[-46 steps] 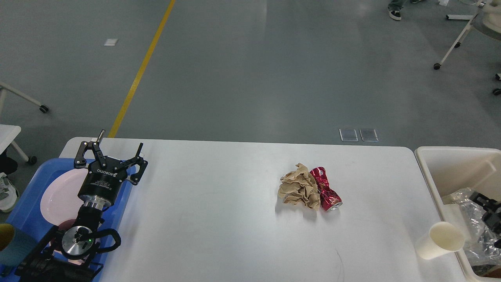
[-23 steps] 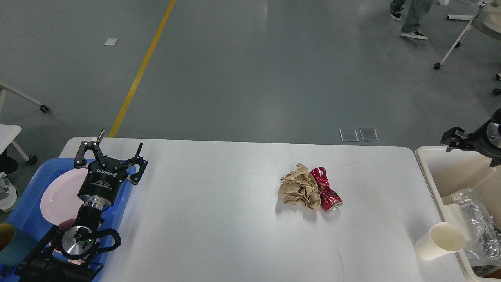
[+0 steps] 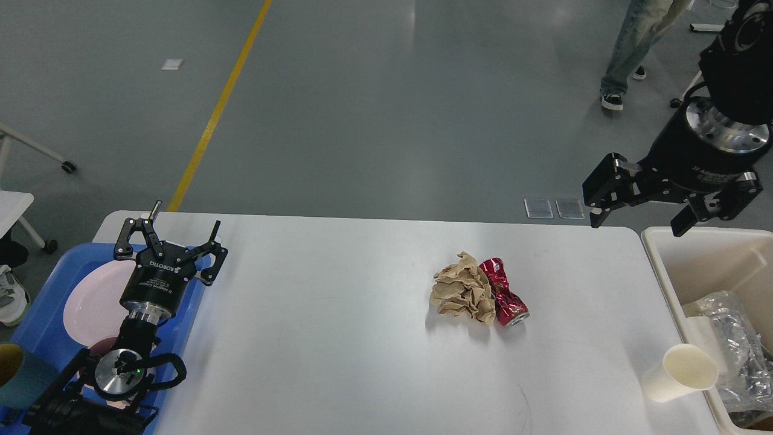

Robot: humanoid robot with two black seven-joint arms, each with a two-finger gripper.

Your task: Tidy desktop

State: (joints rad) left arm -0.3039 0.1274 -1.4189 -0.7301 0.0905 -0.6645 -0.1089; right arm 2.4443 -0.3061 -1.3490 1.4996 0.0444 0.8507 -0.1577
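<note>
A wide white desktop (image 3: pixel 338 338) fills the lower part of the head view, seen from above, with grey floor beyond its far edge. Near the middle of the desktop, a little to the right, a crumpled ball of brown paper (image 3: pixel 462 295) lies touching a crushed red can (image 3: pixel 504 292) on its right. At the near right edge a cream paper cup (image 3: pixel 681 372) stands upright, just beside a cream bin (image 3: pixel 664 266) that holds clear plastic wrapping (image 3: pixel 734 344). On the far left a blue tray (image 3: pixel 36 314) carries a pink plate (image 3: pixel 90 302). The left gripper (image 3: pixel 172 241) hangs over the tray's right edge with its two fingers spread apart and nothing between them. The right gripper (image 3: pixel 640 222) is raised above the desktop's far right corner, fingers also spread wide and empty. A person's legs (image 3: pixel 634 48) stand on the floor at the top right.
</note>
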